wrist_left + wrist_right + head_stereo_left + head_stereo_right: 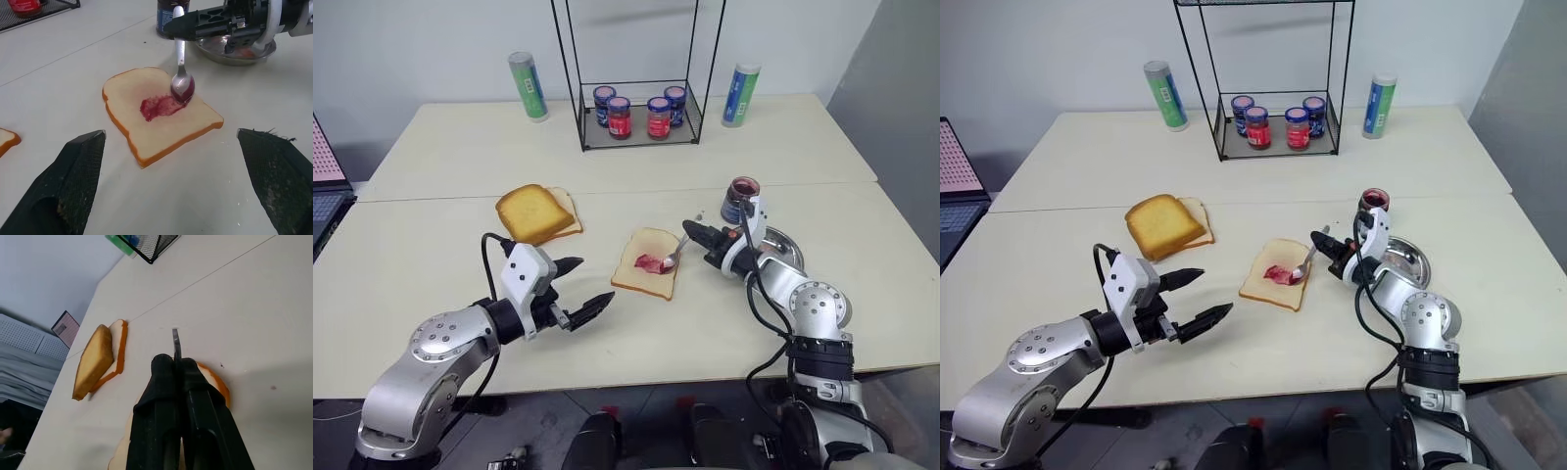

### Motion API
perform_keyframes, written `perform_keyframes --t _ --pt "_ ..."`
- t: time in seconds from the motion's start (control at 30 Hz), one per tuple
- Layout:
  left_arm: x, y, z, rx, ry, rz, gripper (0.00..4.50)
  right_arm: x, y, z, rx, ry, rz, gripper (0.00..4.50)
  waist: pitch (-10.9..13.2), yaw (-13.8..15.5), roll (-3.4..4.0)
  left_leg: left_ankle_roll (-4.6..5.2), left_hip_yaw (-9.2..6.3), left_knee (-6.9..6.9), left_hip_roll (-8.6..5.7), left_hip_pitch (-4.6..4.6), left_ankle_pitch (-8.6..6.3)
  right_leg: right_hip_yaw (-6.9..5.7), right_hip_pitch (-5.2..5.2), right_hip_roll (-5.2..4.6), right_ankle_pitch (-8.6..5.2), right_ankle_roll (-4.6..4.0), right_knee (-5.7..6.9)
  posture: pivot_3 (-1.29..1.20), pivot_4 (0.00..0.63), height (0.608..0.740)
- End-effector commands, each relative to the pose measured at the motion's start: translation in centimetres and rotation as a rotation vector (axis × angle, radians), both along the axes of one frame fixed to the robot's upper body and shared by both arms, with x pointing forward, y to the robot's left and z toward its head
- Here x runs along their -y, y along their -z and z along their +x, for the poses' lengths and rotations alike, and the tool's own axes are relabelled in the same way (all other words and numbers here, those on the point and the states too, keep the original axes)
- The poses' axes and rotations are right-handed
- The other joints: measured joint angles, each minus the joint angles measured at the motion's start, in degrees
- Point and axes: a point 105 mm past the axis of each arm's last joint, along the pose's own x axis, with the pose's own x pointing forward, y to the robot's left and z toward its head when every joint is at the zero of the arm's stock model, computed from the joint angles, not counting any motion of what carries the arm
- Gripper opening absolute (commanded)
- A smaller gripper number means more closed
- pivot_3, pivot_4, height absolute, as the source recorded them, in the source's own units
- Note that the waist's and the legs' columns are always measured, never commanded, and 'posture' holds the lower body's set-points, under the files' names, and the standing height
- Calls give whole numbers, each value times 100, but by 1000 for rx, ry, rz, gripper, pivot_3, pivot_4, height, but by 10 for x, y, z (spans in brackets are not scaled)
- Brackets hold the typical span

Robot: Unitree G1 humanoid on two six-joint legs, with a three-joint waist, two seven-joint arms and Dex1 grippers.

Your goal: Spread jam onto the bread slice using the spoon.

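Observation:
The bread slice [648, 264] lies flat mid-table with a red smear of jam [157, 106] at its centre. The spoon [182, 84] slants down from my right gripper [693, 232], which is shut on its handle; the red-smeared bowl rests on the bread at the smear's edge. Behind that gripper stands the open jam jar [740, 200], dark red inside with a blue label. My left gripper [593, 282] hovers open and empty just left of the bread, its fingers [73, 176] spread wide toward the slice.
A steel plate [783, 245] sits under my right wrist beside the jar. A toasted slice is stacked on a plain white one to the left. At the back, a wire rack [641, 137] holds several small jars, flanked by two tall tubes [528, 86] [740, 95]. A laptop [325, 186] is at the far left edge.

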Motion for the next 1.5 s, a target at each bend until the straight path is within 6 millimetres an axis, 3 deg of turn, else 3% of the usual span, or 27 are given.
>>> perform_keyframes --t 0.03,0.23,0.43,0.57,0.73,0.9,1.17,1.5 --pt "2 -13 2 51 33 10 4500 -6 -52 -2 111 -23 143 39 0 -1 0 0 -1 0 1 0 0 0 0 0 0 0 1 0 150 740" --pt "22 -37 8 58 201 47 4500 20 -94 -13 237 27 148 39 1 65 -2 0 -5 3 -5 -3 0 -5 5 -4 0 0 -1 0 150 740" --pt "60 -52 18 87 438 117 4500 71 -113 -29 345 203 0 39 2 99 -3 0 1 7 -17 -8 0 -9 5 -2 1 3 -5 0 150 740" --pt "88 -47 31 73 574 140 4500 117 -98 -37 307 386 -58 39 3 111 -5 1 1 3 -16 -7 0 -7 4 2 1 2 -4 0 150 740" --pt "116 -27 44 81 659 195 4500 150 -61 -39 213 531 -83 39 3 76 -4 1 9 3 -17 -5 0 1 4 2 1 2 -2 0 150 740" --pt "140 -15 46 71 699 175 4500 167 -14 -31 114 591 -45 39 2 23 -3 1 12 3 -11 -6 0 6 -2 2 1 3 1 0 150 740" --pt "147 -15 45 84 708 166 4500 177 17 -16 83 609 -86 39 1 4 -1 1 11 8 -15 -3 1 5 3 2 1 3 1 0 150 740" --pt "145 -16 45 81 694 163 4500 186 21 -16 127 588 -251 1974 1 20 -1 1 8 10 -15 -3 1 6 6 0 1 3 0 0 150 740"
